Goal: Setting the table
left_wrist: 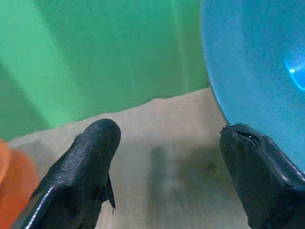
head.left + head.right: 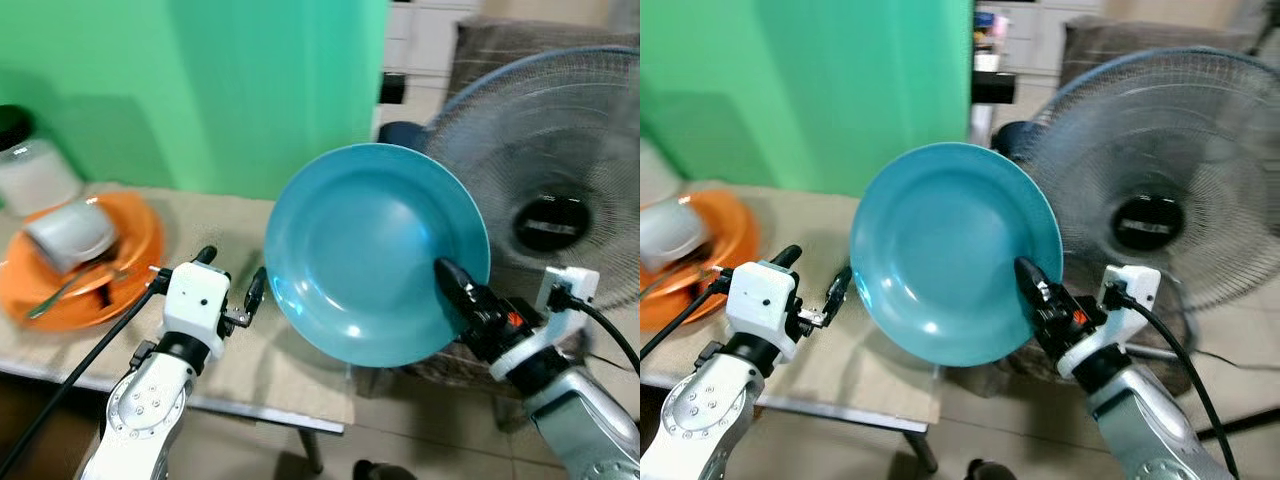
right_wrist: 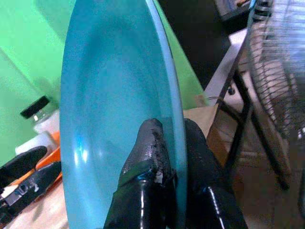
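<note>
The right gripper (image 2: pixel 452 282) pinches the blue plate (image 2: pixel 375 250) by its rim, tilted up above the table (image 2: pixel 240 225) edge; the left gripper (image 2: pixel 232 275) waits wide open beside it. Setting looks barely begun, the orange plate (image 2: pixel 140 235) apparently cluttered

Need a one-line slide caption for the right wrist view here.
Right gripper pinches the rim of a tilted blue plate, with the standing fan beside it.

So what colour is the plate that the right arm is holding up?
Teal blue all over, plain with no pattern. The plate shows best in the left eye view, pinched at its rim by the right gripper.
</note>
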You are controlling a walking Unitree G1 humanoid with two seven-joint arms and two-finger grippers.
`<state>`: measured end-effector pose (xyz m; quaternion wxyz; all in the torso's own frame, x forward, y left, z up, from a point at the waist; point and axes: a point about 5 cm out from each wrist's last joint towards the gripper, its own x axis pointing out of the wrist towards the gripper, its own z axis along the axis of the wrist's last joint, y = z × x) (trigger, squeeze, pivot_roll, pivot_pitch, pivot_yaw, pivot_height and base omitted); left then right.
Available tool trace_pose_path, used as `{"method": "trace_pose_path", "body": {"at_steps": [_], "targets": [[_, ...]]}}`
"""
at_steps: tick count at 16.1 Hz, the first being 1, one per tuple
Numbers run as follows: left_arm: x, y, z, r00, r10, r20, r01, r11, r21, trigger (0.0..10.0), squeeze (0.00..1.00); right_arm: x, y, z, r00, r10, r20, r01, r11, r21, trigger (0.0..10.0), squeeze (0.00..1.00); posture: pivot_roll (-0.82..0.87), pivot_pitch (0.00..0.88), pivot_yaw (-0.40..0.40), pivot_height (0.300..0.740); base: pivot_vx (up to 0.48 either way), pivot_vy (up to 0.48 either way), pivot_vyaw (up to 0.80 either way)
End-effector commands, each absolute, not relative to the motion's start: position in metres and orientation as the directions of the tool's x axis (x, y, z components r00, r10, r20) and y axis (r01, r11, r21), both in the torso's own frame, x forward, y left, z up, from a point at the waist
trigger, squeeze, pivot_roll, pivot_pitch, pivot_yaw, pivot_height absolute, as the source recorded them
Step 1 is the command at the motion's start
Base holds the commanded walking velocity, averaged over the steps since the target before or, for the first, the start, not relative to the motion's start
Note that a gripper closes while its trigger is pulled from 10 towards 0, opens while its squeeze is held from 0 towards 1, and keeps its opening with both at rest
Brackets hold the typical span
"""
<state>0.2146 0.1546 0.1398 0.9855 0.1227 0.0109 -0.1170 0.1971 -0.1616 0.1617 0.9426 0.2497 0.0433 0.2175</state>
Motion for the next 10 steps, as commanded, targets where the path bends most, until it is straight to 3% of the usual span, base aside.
{"method": "trace_pose_path", "body": {"at_steps": [1,10], "targets": [[0.2176,0.1569,0.1417,0.974,-0.221,-0.039,0.224,0.940,0.259,10.0,0.00,0.1998,-0.1594,0.1666,0.895,0.443,0.061,-0.414,0.770,0.485,10.0,0.00,-0.02,0.000,0.060,0.740,0.000,0.000,-0.78],[0.2161,0.1598,0.1439,0.978,-0.208,-0.025,0.208,0.946,0.250,10.0,0.00,0.1966,-0.1576,0.1648,0.893,0.447,0.054,-0.413,0.764,0.495,10.0,0.00,-0.01,0.000,0.053,0.740,0.000,0.000,-0.78]]}}
